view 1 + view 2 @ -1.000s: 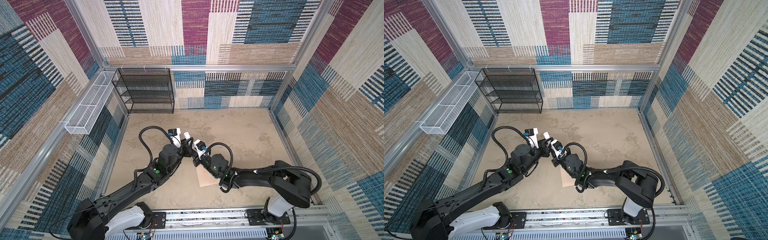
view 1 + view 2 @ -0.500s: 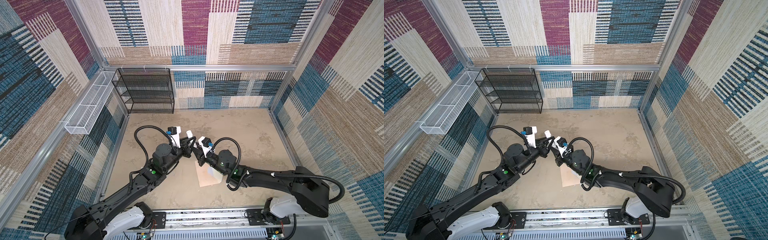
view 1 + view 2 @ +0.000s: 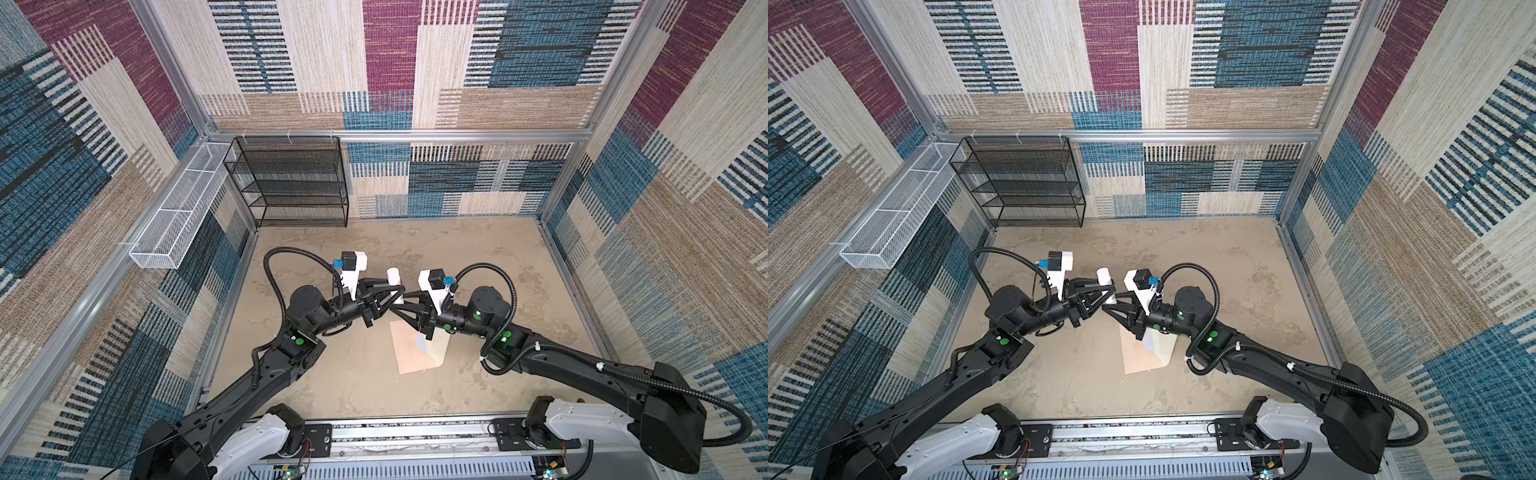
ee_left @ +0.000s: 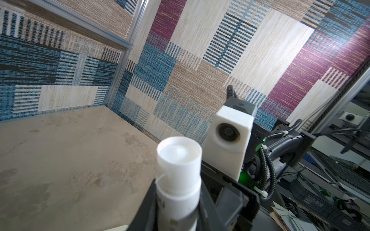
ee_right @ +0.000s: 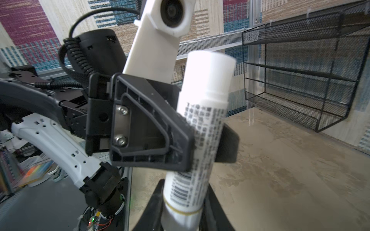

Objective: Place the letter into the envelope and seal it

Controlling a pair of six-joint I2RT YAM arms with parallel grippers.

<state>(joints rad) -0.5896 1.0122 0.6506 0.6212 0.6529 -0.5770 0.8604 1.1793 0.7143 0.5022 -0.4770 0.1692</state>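
Observation:
Both grippers grip one white tube [image 3: 393,275], a capped stick with a printed label, held in the air over the middle of the table. My left gripper [image 3: 392,293] is shut on its upper body just below the cap [image 4: 178,152]. My right gripper [image 3: 405,301] is shut on its lower end [image 5: 181,200]. The peach-pink envelope [image 3: 409,351] lies flat on the table under the right gripper, its cream flap [image 3: 439,351] open to the right. A small whitish patch [image 3: 420,343] shows at its mouth; I cannot tell whether it is the letter.
A black wire shelf [image 3: 297,183] stands against the back wall at the left. A white mesh basket [image 3: 178,210] hangs on the left wall. Patterned walls close in the beige table [image 3: 478,249] on three sides.
Both grippers have stayed shut on the tube and drifted slightly to the right. The right arm has swung outward to the right, uncovering more of the envelope.

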